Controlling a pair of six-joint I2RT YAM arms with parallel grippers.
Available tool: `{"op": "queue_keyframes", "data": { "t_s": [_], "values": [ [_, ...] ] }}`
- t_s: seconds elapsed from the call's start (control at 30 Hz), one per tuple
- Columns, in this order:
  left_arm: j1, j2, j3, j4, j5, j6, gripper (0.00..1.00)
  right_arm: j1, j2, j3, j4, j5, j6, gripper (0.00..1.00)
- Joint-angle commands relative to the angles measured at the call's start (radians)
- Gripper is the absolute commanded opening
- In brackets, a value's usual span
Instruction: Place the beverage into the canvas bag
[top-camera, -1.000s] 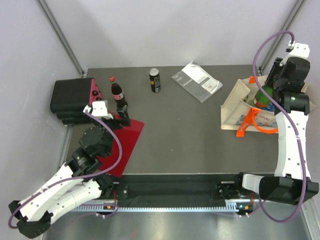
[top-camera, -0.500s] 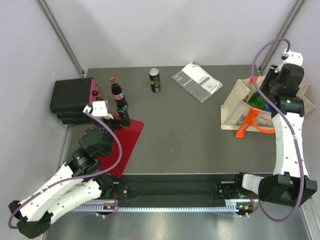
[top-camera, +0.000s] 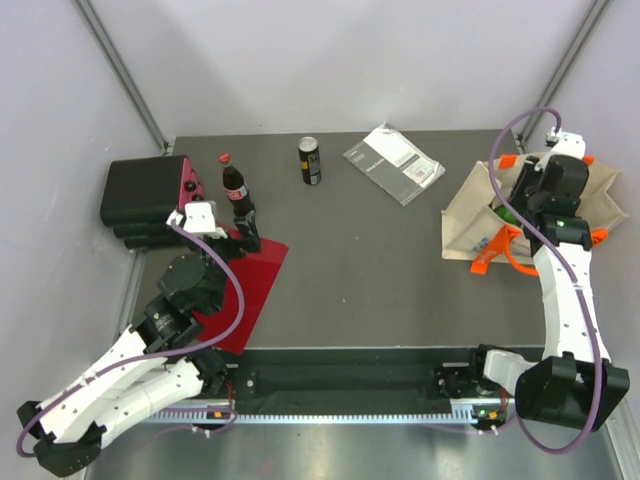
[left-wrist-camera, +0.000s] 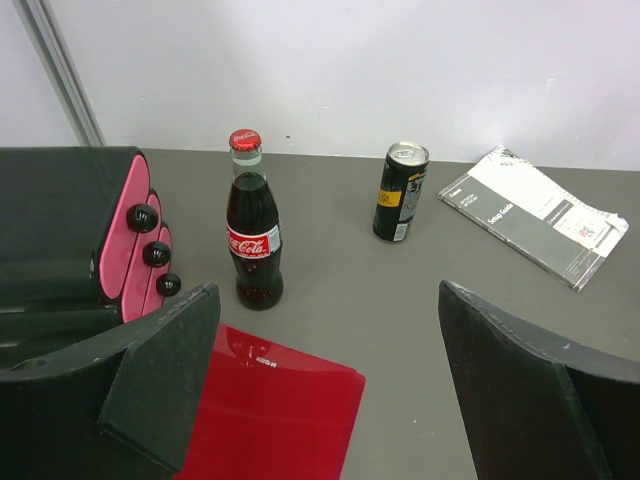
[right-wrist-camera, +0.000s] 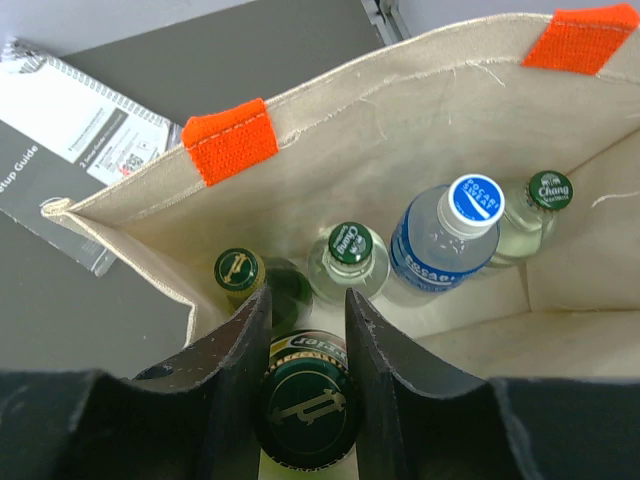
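My right gripper (right-wrist-camera: 305, 318) is shut on the neck of a green glass bottle with a green cap (right-wrist-camera: 305, 415). It holds the bottle upright inside the open mouth of the beige canvas bag (right-wrist-camera: 400, 130) with orange trim. Several other bottles stand in the bag, among them a blue-labelled water bottle (right-wrist-camera: 450, 235) and a clear green-capped one (right-wrist-camera: 350, 255). In the top view the right gripper (top-camera: 515, 195) is over the bag (top-camera: 468, 215) at the right. My left gripper (left-wrist-camera: 325, 300) is open and empty, over a red folder (left-wrist-camera: 270, 410).
A cola bottle (top-camera: 233, 188) and a black can (top-camera: 311, 160) stand at the back of the table. A flat grey packet (top-camera: 393, 163) lies at the back middle. A black case with a pink side (top-camera: 145, 190) sits at the far left.
My right gripper has moved left and down with the green bottle, from above the bag's far side into its mouth. The bag's top has shifted. The left arm has not moved.
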Motion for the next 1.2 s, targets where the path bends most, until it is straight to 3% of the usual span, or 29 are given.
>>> {"op": "queue_keyframes", "data": {
  "t_s": [0.0,0.43,1.17],
  "values": [
    [-0.002,-0.005,-0.002,0.038,0.005,0.005,0.94,-0.010,-0.064,0.007,0.191,-0.033,0.038,0.00],
    [-0.002,-0.002,-0.002,0.037,0.011,0.003,0.94,-0.010,-0.075,-0.177,0.294,-0.056,0.067,0.00],
    [-0.002,-0.004,-0.002,0.037,0.011,0.003,0.94,-0.008,-0.004,-0.283,0.375,-0.083,0.058,0.01]
  ]
}}
